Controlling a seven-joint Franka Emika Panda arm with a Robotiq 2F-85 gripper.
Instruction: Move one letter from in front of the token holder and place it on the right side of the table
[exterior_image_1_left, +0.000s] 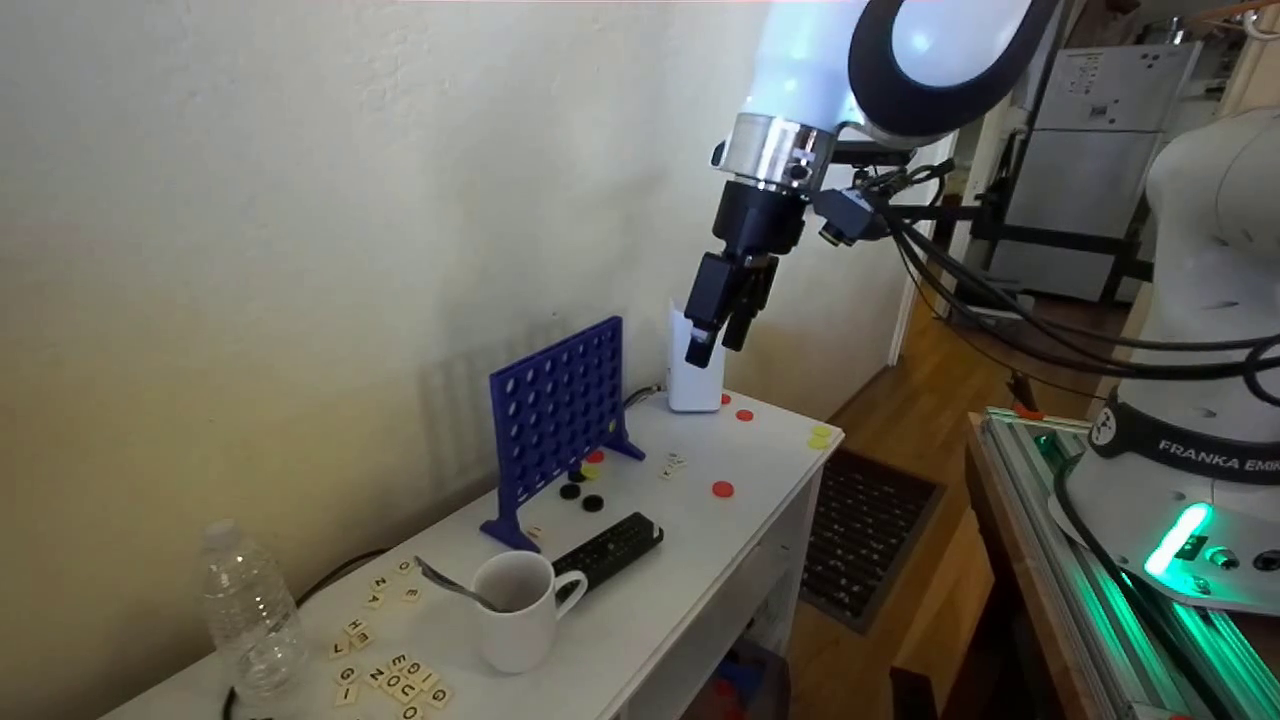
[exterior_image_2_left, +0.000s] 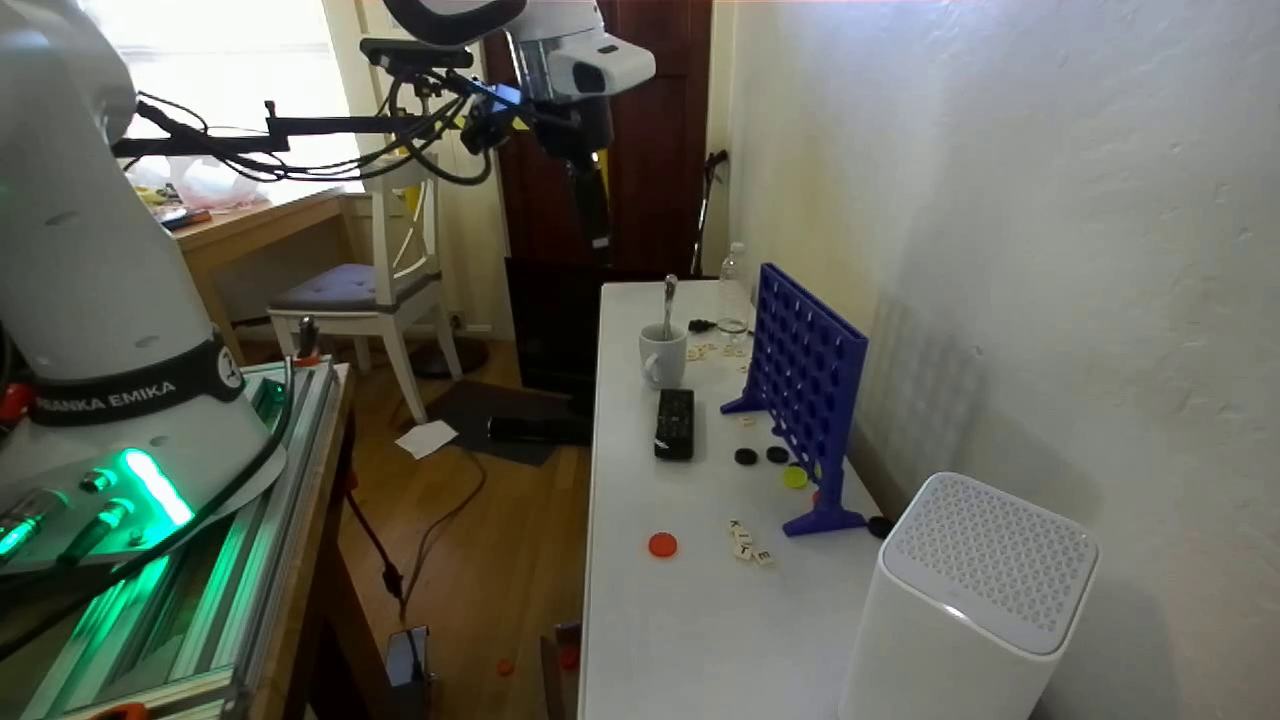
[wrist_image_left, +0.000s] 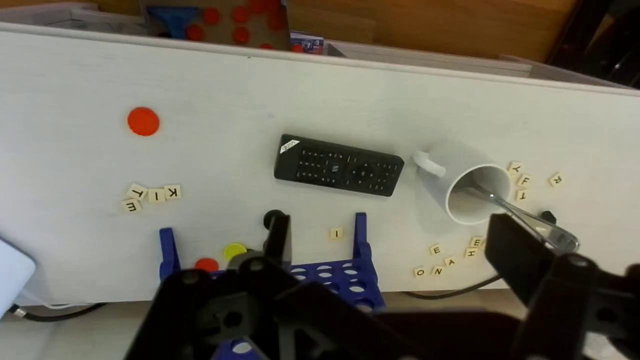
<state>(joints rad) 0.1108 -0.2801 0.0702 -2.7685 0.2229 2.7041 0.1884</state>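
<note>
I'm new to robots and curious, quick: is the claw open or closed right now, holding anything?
The claw is open, holding nothing.

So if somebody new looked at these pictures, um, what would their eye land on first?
Most likely the blue game board, standing upright on the white table and looking bold against the pale wall. Close behind might come the robot arm, its gripper hanging open and empty above that table. The green light glowing on the robot's base, set apart from the table, would probably catch the eye too.
</note>
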